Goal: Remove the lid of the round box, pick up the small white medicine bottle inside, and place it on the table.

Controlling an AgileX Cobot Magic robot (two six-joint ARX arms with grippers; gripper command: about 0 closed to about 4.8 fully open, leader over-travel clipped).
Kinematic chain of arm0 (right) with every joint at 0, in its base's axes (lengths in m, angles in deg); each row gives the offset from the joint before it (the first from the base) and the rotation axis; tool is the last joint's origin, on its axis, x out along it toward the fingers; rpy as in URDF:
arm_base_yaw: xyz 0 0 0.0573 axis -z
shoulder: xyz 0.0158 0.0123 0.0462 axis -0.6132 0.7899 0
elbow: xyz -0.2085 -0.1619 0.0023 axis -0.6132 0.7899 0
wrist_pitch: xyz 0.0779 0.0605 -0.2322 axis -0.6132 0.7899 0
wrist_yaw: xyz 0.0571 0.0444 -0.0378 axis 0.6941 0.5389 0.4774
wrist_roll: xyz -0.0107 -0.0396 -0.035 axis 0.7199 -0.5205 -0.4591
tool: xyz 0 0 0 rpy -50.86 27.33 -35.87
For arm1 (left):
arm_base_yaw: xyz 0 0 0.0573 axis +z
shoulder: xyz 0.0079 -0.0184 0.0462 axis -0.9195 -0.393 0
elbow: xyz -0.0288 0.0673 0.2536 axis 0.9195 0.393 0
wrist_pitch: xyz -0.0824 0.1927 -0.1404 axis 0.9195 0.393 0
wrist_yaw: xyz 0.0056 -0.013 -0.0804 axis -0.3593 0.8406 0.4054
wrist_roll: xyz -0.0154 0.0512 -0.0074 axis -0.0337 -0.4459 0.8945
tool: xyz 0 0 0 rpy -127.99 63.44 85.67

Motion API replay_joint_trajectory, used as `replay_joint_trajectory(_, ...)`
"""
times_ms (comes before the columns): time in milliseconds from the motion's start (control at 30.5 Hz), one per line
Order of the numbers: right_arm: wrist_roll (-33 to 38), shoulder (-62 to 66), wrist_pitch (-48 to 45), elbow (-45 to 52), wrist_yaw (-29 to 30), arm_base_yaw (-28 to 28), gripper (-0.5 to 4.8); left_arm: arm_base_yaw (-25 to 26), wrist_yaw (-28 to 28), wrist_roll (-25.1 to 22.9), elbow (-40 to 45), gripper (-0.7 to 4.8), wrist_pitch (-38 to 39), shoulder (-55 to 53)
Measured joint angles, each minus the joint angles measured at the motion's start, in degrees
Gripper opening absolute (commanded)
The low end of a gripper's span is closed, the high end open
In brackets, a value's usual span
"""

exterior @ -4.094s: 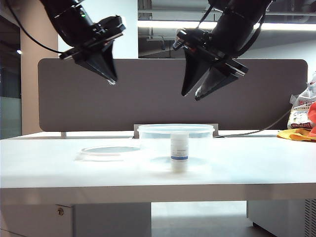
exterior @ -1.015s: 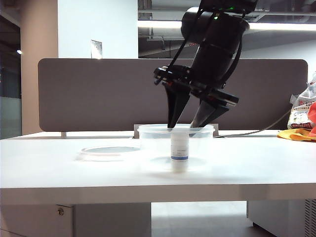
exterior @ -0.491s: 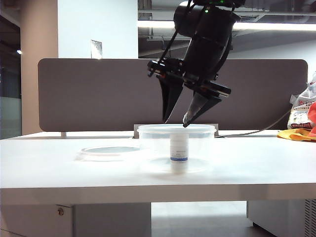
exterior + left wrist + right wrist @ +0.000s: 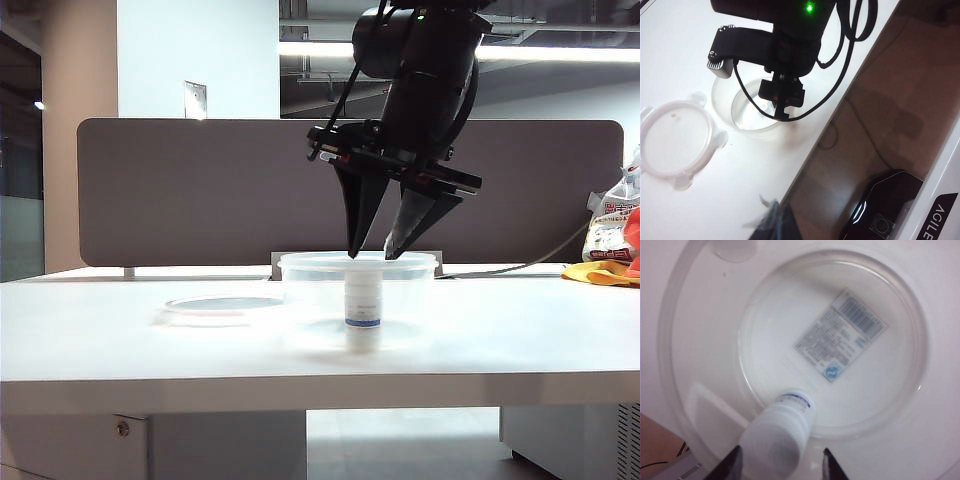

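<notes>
We see the right gripper (image 4: 375, 255) poised at the round box (image 4: 357, 300) rim, fingers (image 4: 733, 463) apart above the small white medicine bottle (image 4: 363, 300) standing inside. The lid (image 4: 224, 306) lies on the bench (image 4: 120, 340), left of the box. The left gripper is out of sight, its fingers together.

Wide, low cylindrical round box (image 4: 310, 290) of clear, faintly frosted plastic, smooth, with a thickened rim; a printed paper label (image 4: 841, 335) shows through its base. Flat round lid (image 4: 674, 140) of translucent plastic with moulded clip tabs, smooth and slightly glossy. Small white medicine bottle (image 4: 363, 305) of opaque matt plastic, its label carrying a blue band. Large white table (image 4: 500, 350) top, smooth with a soft sheen. Grey-brown partition panel (image 4: 180, 190), matt. Right gripper (image 4: 372, 255) and left gripper (image 4: 771, 218), dark matt plastic fingers.
</notes>
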Motion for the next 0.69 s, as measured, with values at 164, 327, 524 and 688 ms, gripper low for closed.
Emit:
replay_joint_trajectory(164,0.0,0.2,0.0,0.0,0.0,-0.3,2.12,0.0,0.0,-0.2,0.0,-0.06,0.0,0.0)
replay_joint_trajectory(327,0.0,0.2,-0.4,0.0,0.2,-1.1,2.12,0.0,0.0,-0.5,0.0,-0.06,-0.8,0.0)
replay_joint_trajectory(524,0.0,0.3,-0.5,0.0,0.4,-1.5,2.22,0.0,0.0,-0.9,0.0,-0.06,-0.8,0.0)
replay_joint_trajectory(688,0.0,0.5,-0.5,0.0,0.3,-1.4,2.46,0.0,0.0,-0.9,0.0,-0.06,-0.8,0.0)
